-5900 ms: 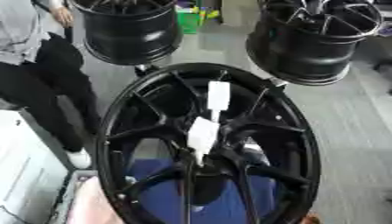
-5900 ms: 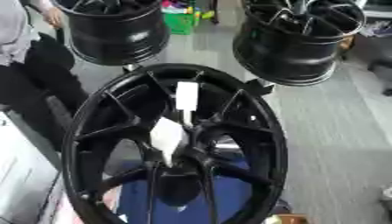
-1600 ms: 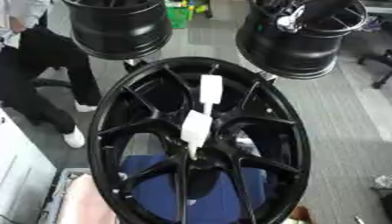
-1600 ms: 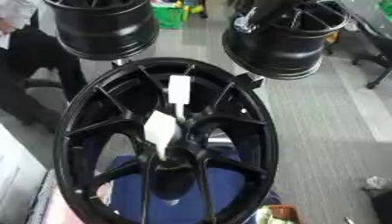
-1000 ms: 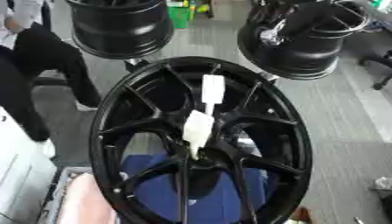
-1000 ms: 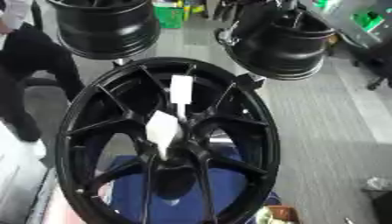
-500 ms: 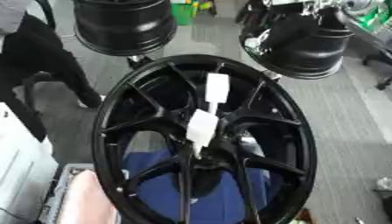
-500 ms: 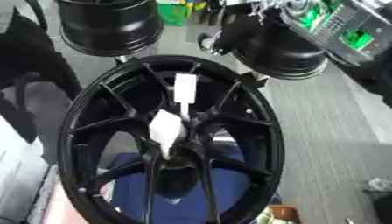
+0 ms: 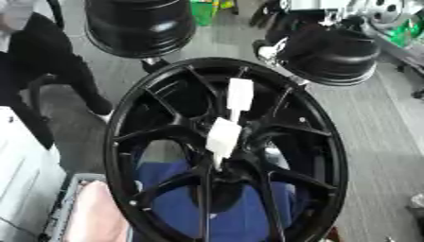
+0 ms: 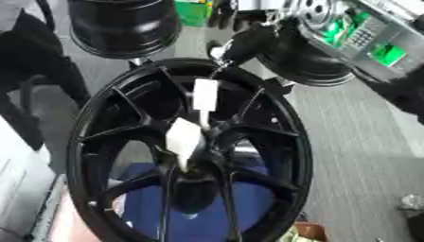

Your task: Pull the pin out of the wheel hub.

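Both my head eyes look steeply down, close on the black wheel [image 9: 224, 151], sharing its hub at frame centre.

The robot's right arm [image 10: 348, 33] is coming in from the upper right, its dark hand [image 10: 244, 42] reaching toward the top rim of the wheel; whether it touches is unclear.

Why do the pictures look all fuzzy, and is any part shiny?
Left eye view: everything looks soft, the big black wheel and its white tags have smeary edges. Right eye view: the arm at the top right is no blurrier than the rest; pale light glints along the wheel's spokes, and the grey floor looks evenly lit.
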Motion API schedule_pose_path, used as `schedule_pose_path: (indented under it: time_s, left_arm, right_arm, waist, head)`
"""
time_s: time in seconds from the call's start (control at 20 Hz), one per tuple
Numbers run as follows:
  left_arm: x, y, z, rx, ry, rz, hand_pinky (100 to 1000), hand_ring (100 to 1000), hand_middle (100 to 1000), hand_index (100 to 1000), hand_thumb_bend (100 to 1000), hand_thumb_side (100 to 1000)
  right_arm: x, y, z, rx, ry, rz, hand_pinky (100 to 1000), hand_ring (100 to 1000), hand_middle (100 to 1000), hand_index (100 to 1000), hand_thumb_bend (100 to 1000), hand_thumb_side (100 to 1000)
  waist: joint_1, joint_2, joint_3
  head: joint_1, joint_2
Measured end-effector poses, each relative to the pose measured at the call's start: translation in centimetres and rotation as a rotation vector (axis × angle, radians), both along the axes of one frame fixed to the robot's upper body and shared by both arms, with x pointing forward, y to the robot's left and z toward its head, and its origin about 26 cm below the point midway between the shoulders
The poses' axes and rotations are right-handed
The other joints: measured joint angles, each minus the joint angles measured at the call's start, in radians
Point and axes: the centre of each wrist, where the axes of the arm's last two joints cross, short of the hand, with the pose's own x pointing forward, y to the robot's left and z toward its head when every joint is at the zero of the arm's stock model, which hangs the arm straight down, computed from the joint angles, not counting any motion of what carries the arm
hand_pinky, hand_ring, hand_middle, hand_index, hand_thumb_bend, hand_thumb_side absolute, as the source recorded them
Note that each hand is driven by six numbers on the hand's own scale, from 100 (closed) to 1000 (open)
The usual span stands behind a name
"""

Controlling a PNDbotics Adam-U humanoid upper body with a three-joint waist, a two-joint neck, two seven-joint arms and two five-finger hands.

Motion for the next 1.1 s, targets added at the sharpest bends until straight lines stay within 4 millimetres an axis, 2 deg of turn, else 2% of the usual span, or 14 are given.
schedule_pose_path:
  time_s: [0.1,0.2,0.45,0.65,1.1]
  left_arm:
    - [0.0,0.0,0.0,-0.001,0.000,-0.001,656,628,584,735,524,558]
    - [0.0,0.0,0.0,-0.001,0.001,-0.002,656,629,584,736,523,558]
    - [0.0,0.0,0.0,-0.002,0.002,-0.002,657,628,584,736,523,559]
    - [0.0,0.0,0.0,-0.004,0.003,-0.004,657,628,583,735,522,559]
    - [0.1,0.0,-0.2,-0.006,0.011,-0.006,658,628,583,735,521,559]
  right_arm:
    - [-0.1,0.2,-0.3,0.010,0.009,0.001,895,863,863,917,100,628]
    - [-0.2,0.4,-0.5,0.018,0.022,0.006,898,865,864,918,100,550]
    - [-0.9,0.7,-0.5,0.028,0.062,0.038,904,870,864,911,250,445]
    - [-1.5,0.9,-0.4,0.025,0.071,0.069,907,874,868,912,288,424]
    - [-1.9,1.0,-0.5,0.024,0.070,0.087,908,878,875,914,309,443]
  waist:
    - [0.000,0.001,0.002]
    - [0.000,0.001,0.005]
    - [0.000,0.001,0.005]
    - [0.000,0.001,0.004]
    - [0.000,0.001,0.003]
  head:
    - [0.000,0.000]
    - [0.000,0.000]
    - [0.000,0.000]
    - [0.000,0.000]
    - [0.000,0.000]
